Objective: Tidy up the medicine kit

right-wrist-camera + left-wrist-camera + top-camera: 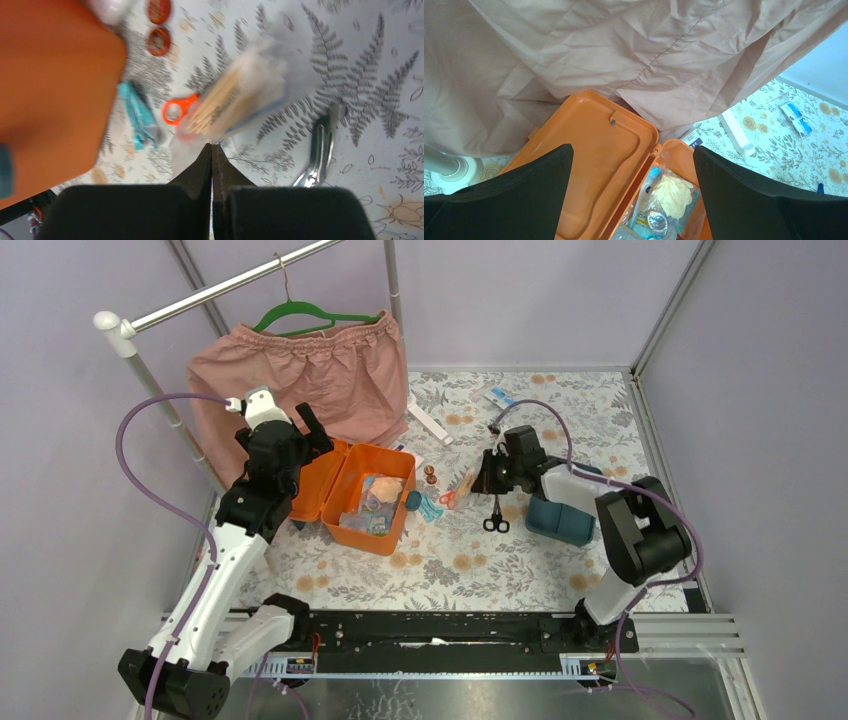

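The orange medicine kit box lies open left of centre, its lid folded out to the left; it holds clear packets with a cream glove. The dark teal insert tray sits apart on the table at the right. My left gripper is open and empty, hovering above the lid and hinge; it also shows in the top view. My right gripper is shut on the edge of a clear bag of wooden sticks, just right of the box, and shows in the top view.
Orange-handled scissors, a teal item and two small red tins lie between box and gripper. Black-handled steel scissors lie nearby. A pink garment hangs over the box's back. A white tube and a blue-white packet lie farther back.
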Controlling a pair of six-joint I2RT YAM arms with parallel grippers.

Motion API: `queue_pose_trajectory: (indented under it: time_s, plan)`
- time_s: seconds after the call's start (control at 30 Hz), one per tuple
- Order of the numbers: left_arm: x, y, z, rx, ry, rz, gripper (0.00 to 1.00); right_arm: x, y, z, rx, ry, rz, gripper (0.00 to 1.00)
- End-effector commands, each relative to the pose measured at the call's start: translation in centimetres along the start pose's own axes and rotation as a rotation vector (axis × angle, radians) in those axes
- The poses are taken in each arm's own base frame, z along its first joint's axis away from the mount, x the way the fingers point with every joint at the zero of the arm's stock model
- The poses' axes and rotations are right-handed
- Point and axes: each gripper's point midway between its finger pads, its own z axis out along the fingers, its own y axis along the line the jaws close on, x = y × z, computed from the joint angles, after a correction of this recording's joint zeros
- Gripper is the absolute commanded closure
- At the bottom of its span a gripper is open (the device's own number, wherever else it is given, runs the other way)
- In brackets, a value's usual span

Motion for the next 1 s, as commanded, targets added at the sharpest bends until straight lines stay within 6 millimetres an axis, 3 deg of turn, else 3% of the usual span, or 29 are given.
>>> queue_pose_trajectory:
  time_s: [0.0, 0.43, 0.57, 0.73, 0.97]
  plan:
    - [-0.2, -0.2, 0.3, 0.004, -0.015, -0.012, 0.01, -4.6, 4.4, -2.8, -0.146, -0.183, -0.075, 1.00]
    - [-0.1, -0.2, 0.3, 0.005, -0.014, -0.013, 0.01, -8.0, 9.2, -7.3, -0.267, -0.286, -0.133, 1.00]
    - [-0.1, -0.2, 0.3, 0.005, -0.013, -0.012, 0.01, -8.7, 12.3, -8.8, -0.312, -0.289, -0.183, 1.00]
    - [-0.1, -0.2, 0.3, 0.006, -0.014, -0.012, 0.01, -8.6, 17.5, -9.7, -0.406, -0.286, -0.230, 1.00]
    - [-0.2, -0.2, 0.2, 0.004, -0.017, -0.014, 0.01, -5.8, 23.8, -7.6, -0.529, -0.165, -0.297, 1.00]
